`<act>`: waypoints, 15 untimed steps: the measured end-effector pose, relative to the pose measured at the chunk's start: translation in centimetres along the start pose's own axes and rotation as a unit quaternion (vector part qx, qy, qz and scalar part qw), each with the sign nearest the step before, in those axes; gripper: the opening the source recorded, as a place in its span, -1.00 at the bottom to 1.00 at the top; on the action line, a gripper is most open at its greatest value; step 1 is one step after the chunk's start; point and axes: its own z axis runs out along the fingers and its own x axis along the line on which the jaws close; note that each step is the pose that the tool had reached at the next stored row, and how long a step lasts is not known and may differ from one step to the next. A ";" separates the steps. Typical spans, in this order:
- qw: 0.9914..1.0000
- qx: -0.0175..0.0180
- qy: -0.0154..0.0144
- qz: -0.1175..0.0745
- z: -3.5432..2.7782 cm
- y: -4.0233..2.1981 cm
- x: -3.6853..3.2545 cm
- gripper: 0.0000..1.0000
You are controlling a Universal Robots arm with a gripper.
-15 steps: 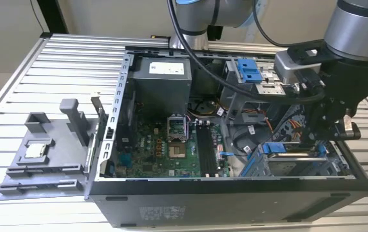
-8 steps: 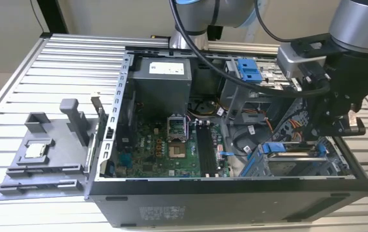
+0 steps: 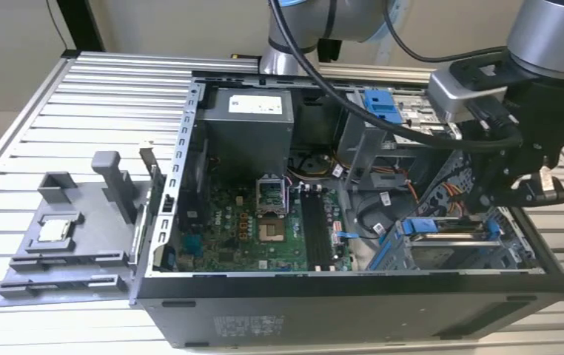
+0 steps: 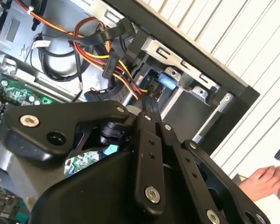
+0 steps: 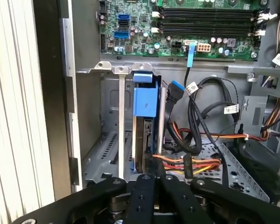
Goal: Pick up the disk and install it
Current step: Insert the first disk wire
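The flat silver-grey disk [image 5: 143, 135] with blue carrier rail sits slotted in the grey metal bay [image 5: 107, 140] at the case's corner; the black gripper [image 5: 155, 173], jaws together, presses its edge.

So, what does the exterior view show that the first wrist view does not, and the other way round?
Exterior view: a grey tray with a small square chip beside the computer case, at the exterior view's left, and the robot arm above the case. First wrist view: the disk standing on edge in a metal bay, with the gripper right at it. Both: the green motherboard and the red and yellow cables.
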 end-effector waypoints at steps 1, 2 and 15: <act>1.000 0.001 -0.001 -0.007 -0.03 0.00 0.00 -1.00; 1.000 0.001 -0.003 -0.016 -0.07 -0.01 0.01 -1.00; 0.999 0.003 -0.008 -0.041 -0.24 -0.11 0.02 -1.00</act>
